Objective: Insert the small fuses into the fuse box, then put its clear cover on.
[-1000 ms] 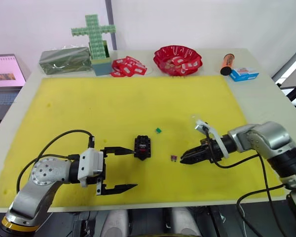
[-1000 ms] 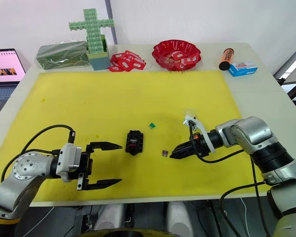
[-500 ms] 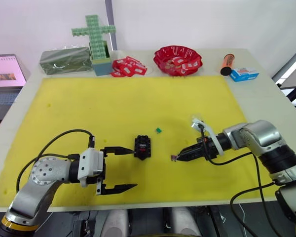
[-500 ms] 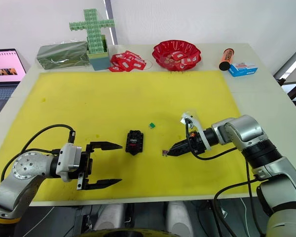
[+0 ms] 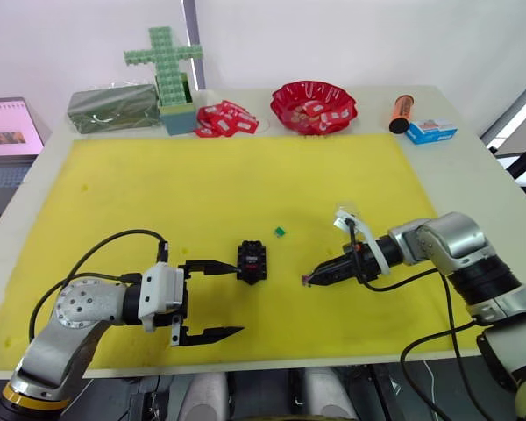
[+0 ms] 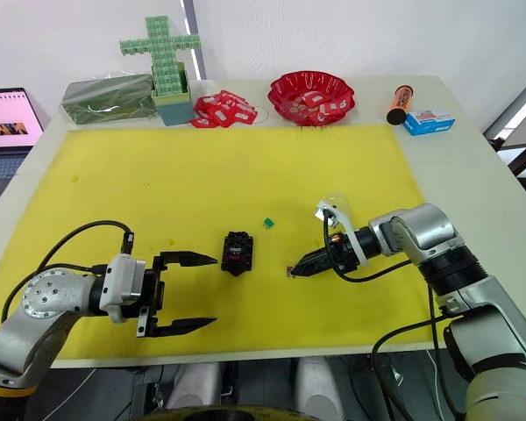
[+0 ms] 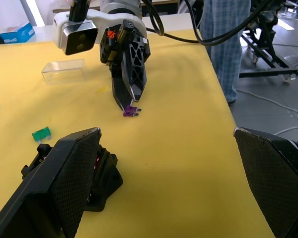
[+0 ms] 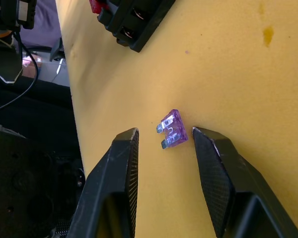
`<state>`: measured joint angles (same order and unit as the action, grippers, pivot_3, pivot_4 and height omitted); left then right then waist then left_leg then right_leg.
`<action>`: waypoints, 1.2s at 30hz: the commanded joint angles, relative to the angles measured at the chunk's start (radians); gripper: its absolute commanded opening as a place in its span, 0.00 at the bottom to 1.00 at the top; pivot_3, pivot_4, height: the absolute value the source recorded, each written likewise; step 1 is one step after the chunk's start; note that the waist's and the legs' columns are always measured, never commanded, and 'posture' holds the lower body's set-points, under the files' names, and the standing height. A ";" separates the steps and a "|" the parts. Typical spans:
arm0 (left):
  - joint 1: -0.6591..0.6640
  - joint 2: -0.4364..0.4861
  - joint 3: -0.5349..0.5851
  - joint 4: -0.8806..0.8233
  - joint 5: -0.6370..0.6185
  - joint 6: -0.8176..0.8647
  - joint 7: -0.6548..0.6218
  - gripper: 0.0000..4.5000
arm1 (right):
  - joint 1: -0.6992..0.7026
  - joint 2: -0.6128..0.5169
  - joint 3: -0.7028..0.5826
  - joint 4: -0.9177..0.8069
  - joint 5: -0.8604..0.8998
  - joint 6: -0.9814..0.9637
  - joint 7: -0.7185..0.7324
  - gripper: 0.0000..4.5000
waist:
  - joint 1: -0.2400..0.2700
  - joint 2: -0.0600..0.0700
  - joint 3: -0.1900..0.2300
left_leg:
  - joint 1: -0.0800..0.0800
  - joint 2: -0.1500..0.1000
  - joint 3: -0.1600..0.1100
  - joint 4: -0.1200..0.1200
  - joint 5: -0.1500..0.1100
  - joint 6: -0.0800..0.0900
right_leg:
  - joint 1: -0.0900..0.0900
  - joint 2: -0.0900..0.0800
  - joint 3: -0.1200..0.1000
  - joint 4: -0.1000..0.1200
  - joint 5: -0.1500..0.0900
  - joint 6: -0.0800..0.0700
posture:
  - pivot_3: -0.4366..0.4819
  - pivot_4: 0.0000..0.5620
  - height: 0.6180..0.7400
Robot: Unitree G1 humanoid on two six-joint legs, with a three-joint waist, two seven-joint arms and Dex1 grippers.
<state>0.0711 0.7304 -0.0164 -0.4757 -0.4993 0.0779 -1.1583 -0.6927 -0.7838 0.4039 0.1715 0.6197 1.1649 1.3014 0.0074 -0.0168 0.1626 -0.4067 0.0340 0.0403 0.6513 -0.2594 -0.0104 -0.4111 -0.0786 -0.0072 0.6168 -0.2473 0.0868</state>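
Nearest to the robot, the left end effector (image 5: 209, 298) lies low over the front part of the yellow foam mat (image 5: 158, 193), its arm bent at the elbow and pointing to the right; its two black fingers are spread wide apart and hold nothing. The upper finger tip is just beside the small black ridged plastic fuse box (image 5: 252, 260), which stands on the mat with a red fuse in one slot. On the right, the right arm reaches inward and low, and the right end effector (image 8: 161, 141) has its tips down at the mat with the fingers a little apart, one on each side of the tiny purple plastic fuse (image 8: 172, 135), not yet closed on it. A little farther, the tiny green fuse (image 5: 280, 231) lies alone on the mat. The clear rectangular plastic cover (image 7: 63, 71) lies on the mat beyond the right wrist. At the far edge of the desk (image 5: 473, 167) stands a red bowl (image 5: 314, 95).
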 commanded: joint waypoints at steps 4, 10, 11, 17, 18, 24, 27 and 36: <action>-0.006 0.007 0.004 -0.024 0.000 -0.009 0.000 1.00 | 0.005 0.021 -0.021 0.010 -0.049 -0.050 -0.011 0.01 | 0.000 0.000 0.000 | 0.000 0.000 0.000 0.000 0.000 0.000 | 0.000 0.000 0.000 0.000 0.000 0.000 | 0.48 0.27 1.00; -0.005 0.011 0.016 -0.013 0.002 -0.013 -0.002 1.00 | 0.015 0.006 -0.047 -0.033 -0.040 -0.039 0.003 0.01 | -0.003 -0.001 0.000 | 0.001 0.000 0.000 0.000 0.000 0.000 | 0.001 0.000 0.000 0.001 0.000 0.000 | 0.48 0.27 1.00; -0.006 0.011 0.021 -0.007 0.003 -0.016 -0.001 1.00 | 0.012 0.009 -0.064 -0.040 -0.031 -0.027 -0.003 0.01 | -0.002 -0.001 0.000 | 0.001 0.000 0.000 0.000 0.000 0.000 | 0.001 0.000 0.000 0.001 0.000 0.000 | 0.48 0.27 1.00; 0.007 0.022 0.100 0.015 -0.039 -0.002 0.011 1.00 | -0.009 0.002 -0.169 -0.203 0.014 0.023 -0.068 0.01 | -0.003 0.000 0.000 | 0.001 0.000 0.000 0.000 0.000 0.000 | 0.000 0.000 0.000 0.001 0.000 0.000 | 0.48 0.27 1.00; 0.021 0.025 0.135 0.011 -0.066 0.022 0.023 1.00 | -0.023 0.004 -0.195 -0.284 0.014 0.015 -0.104 0.01 | -0.004 0.000 0.000 | 0.000 0.000 0.000 0.000 0.000 0.000 | -0.001 0.000 0.000 0.001 0.000 0.000 | 0.48 0.27 1.00; 0.058 0.040 0.200 -0.017 -0.129 0.151 0.095 1.00 | -0.105 0.116 -0.227 -0.550 -0.066 -0.012 -0.389 0.01 | -0.018 -0.001 -0.001 | 0.000 0.001 -0.003 -0.002 0.000 0.000 | -0.002 0.001 -0.001 0.003 0.000 0.001 | 0.48 0.27 1.00; 0.033 0.033 0.179 -0.014 -0.128 0.211 0.142 1.00 | -0.160 0.088 -0.114 -0.577 -0.150 -0.048 -0.417 0.01 | -0.017 -0.001 -0.001 | 0.000 0.000 -0.003 -0.001 0.000 0.000 | -0.001 -0.001 -0.001 0.003 0.000 0.000 | 0.48 0.27 1.00; -0.101 -0.030 0.022 0.101 -0.007 0.174 0.135 1.00 | -0.201 0.120 0.040 -0.581 -0.232 -0.169 -0.381 0.01 | -0.019 -0.001 -0.001 | 0.000 -0.002 -0.001 -0.001 0.000 0.000 | 0.000 -0.001 0.000 0.003 0.001 0.001 | 0.48 0.27 1.00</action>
<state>-0.0141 0.6993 0.0100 -0.3751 -0.5244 0.2835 -1.0091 -0.8708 -0.6666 0.4392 -0.3892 0.4066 1.0246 0.9123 -0.0120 -0.0180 0.1620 -0.4065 0.0324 0.0386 0.6504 -0.2593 -0.0106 -0.4113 -0.0792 -0.0081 0.6196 -0.2467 0.0882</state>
